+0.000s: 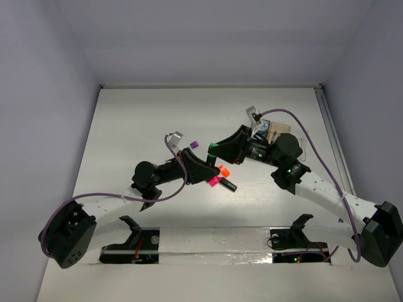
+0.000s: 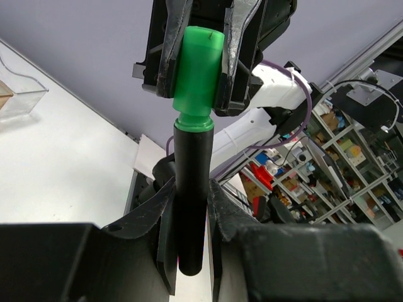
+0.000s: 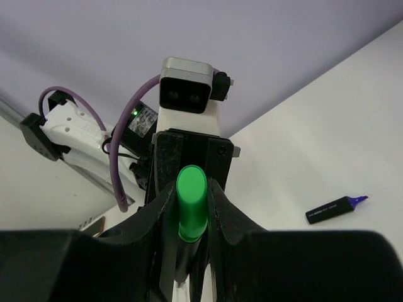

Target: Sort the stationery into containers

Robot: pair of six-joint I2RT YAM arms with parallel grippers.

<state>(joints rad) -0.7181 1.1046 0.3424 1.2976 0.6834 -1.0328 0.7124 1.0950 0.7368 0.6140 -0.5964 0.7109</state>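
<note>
Showing a tan insert (image 1: pixel 275 134) and a blue-labelled item, the clear box (image 2: pixel 25 94) has its other contents hidden. Just left of the box and raised off the table, the left gripper (image 2: pixel 191 207) pinches the black body of a green-capped highlighter (image 2: pixel 192 157), while the right gripper (image 3: pixel 191 201) clamps its green cap (image 2: pixel 198 69). Its long axis runs between them, cap up.

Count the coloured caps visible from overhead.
4: green cap on the highlighter both jaws clamp; purple cap left of it; orange cap and pink cap nearer, together. Others may be hidden.
</note>
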